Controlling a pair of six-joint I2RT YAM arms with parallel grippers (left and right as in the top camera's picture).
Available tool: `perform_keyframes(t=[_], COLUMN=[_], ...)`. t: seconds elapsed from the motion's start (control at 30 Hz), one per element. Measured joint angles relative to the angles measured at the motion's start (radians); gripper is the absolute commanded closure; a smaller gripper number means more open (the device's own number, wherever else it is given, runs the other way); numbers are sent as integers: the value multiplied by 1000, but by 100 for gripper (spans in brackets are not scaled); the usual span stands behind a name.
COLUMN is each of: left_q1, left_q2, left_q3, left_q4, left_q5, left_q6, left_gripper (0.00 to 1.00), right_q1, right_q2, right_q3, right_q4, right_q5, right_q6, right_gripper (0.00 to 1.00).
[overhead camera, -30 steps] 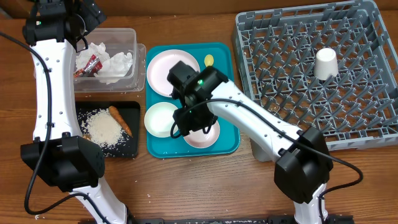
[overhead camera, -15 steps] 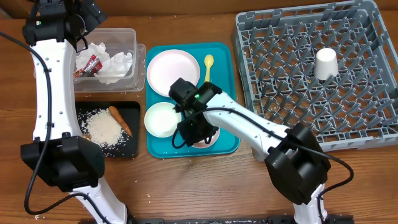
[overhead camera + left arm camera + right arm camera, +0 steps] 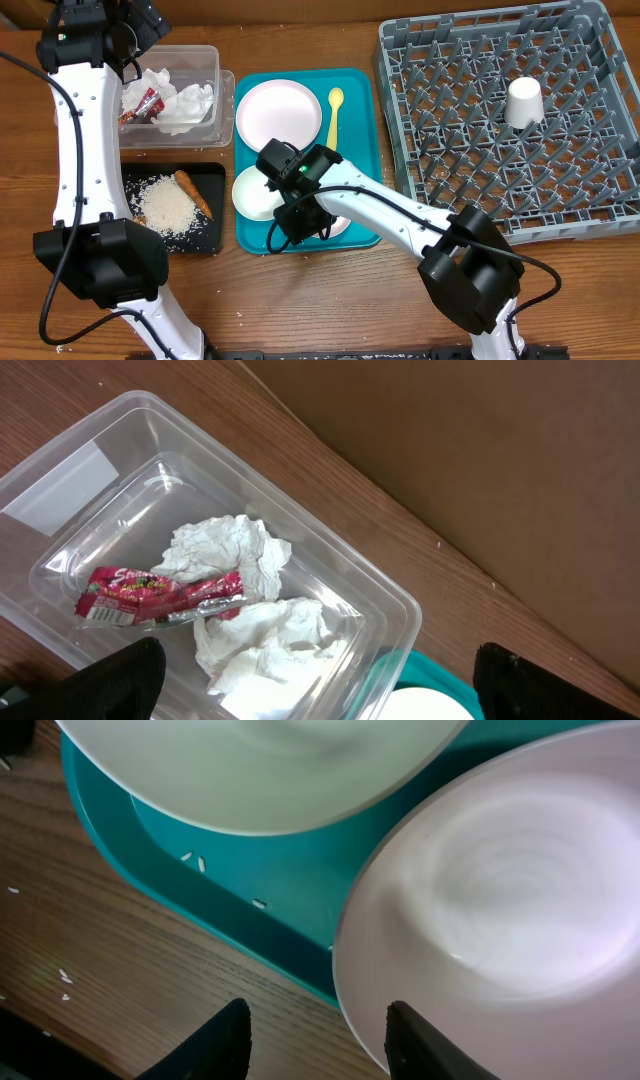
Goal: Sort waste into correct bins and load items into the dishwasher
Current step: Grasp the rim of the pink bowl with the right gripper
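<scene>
At the front corner of the teal tray (image 3: 250, 920), the right gripper (image 3: 315, 1040) straddles the rim of the pink bowl (image 3: 520, 890), jaws apart, not pinching. It looks light, stiff, slick: pinch the rim. The left gripper (image 3: 320, 690) gapes empty above the clear tub (image 3: 390, 600).

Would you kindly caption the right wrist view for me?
Right end effector straddling the rim of a pink bowl on the teal tray.

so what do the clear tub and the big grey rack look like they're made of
clear tub: glossy see-through plastic, it seems; the table shows through its walls. grey rack: likely matte moulded plastic; even colour, identical pegs.
</scene>
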Motion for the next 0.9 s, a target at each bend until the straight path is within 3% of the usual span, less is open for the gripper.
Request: perform_keyframes(t=[0.23, 0.3, 0.53, 0.9], left_q1=[0, 0, 0, 0], left_q2=[0, 0, 0, 0], left_q3=[0, 0, 0, 0], left_q4=[0, 0, 0, 0], left_q5=[0, 0, 0, 0], left_q6=[0, 0, 0, 0], left_gripper=[0, 0, 0, 0], right_q1=[0, 0, 0, 0], right_q2=[5, 6, 9, 9], right_q3=[0, 0, 11, 13], right_q4=[11, 27, 99, 66], right_q5=[4, 3, -38, -111], right_q6=[3, 26, 184, 257], right_gripper=[53, 44, 44, 41])
